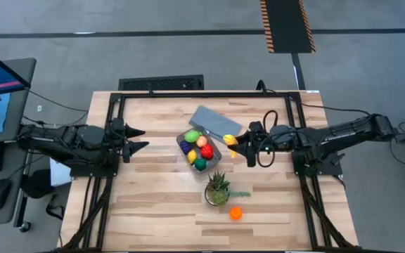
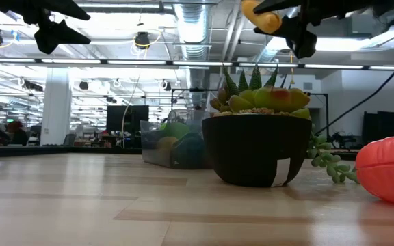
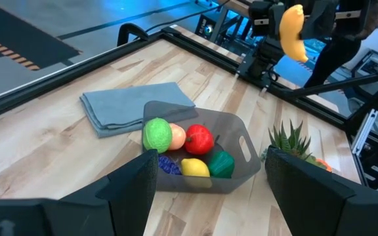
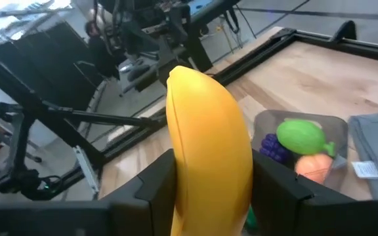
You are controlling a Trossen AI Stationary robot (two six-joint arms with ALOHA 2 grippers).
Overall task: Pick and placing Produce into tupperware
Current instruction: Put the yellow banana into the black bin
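Note:
The clear tupperware (image 1: 214, 151) stands mid-table and holds several pieces of toy produce (image 3: 182, 147): green, orange, red, yellow, purple. My right gripper (image 1: 236, 143) hangs above the table just right of the tub, shut on a yellow banana (image 4: 209, 144), which also shows in the left wrist view (image 3: 293, 31). Raised over the table's left side, my left gripper (image 1: 143, 139) stands open and faces the tub with nothing between its fingers. An orange toy (image 1: 235, 213) lies on the wood near the front edge. My right gripper pinches the banana's two sides (image 4: 182, 190) between its two fingers (image 4: 277, 190). The fingers come nearly level from the table's right side. One end of the banana (image 1: 226, 138) sticks out past the fingertips toward the tub. The banana is lifted clear of the table.
A spiky green plant in a dark pot (image 1: 217, 190) stands in front of the tub, between it and the orange toy. A flat grey-blue cloth (image 1: 215, 123) lies just behind the tub. A black frame (image 1: 111, 140) runs around the table's edges.

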